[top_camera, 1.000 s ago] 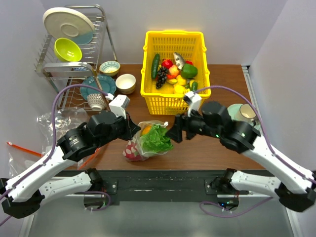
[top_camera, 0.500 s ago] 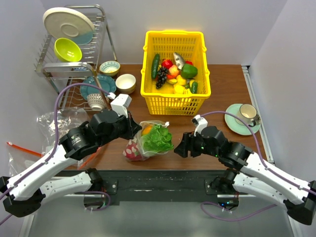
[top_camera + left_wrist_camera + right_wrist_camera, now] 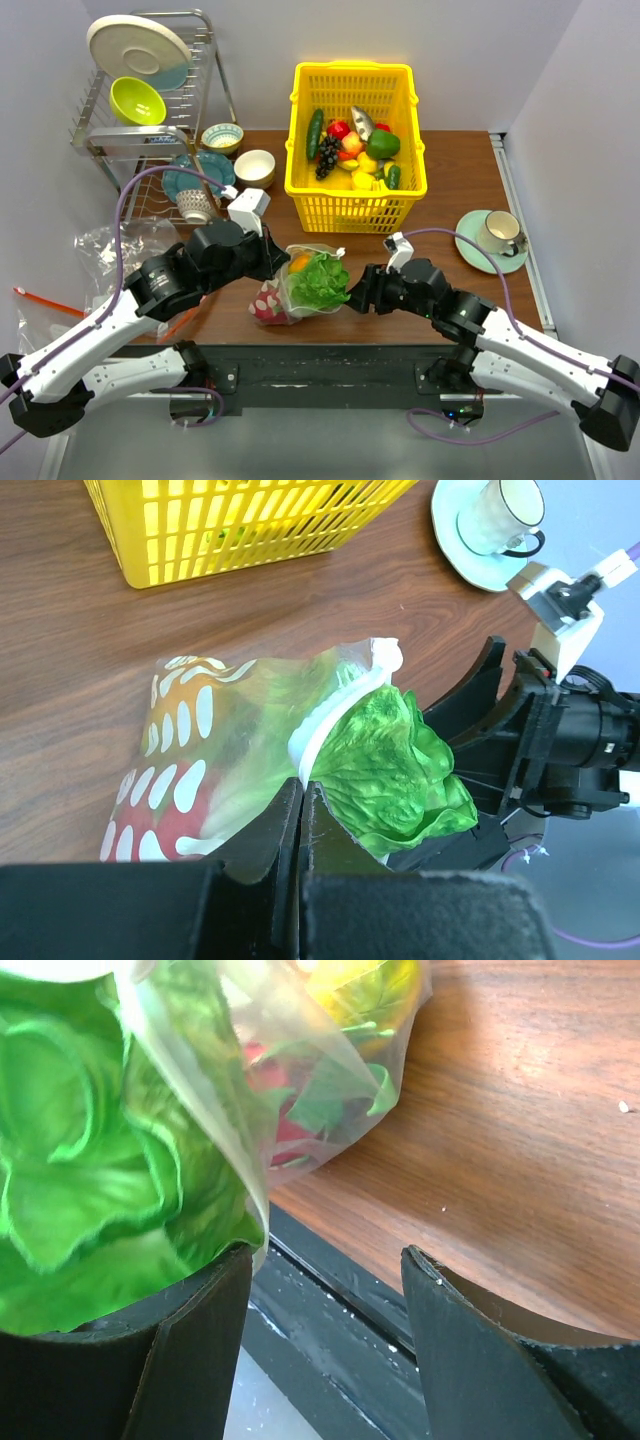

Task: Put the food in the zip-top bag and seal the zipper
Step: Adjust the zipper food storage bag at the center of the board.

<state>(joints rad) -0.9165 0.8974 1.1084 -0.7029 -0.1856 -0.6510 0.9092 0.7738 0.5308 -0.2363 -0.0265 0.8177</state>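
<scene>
The zip-top bag with white dots lies near the table's front edge. It holds a pink-red dragon fruit and an orange piece. Green lettuce sticks out of its mouth. My left gripper is shut on the bag's mouth edge beside the whitish zipper strip. My right gripper is open at the table's front edge. Its left finger touches the lettuce and the bag film. Nothing lies between its jaws.
A yellow basket with several toy fruits stands behind the bag. A cup on a saucer is at the right. A dish rack and bowls are at the back left. Plain clear bags lie at the left.
My right arm has swung from beside the basket down to the front edge, then left up against the lettuce. My left gripper has kept hold of the bag, shifting slightly right.
</scene>
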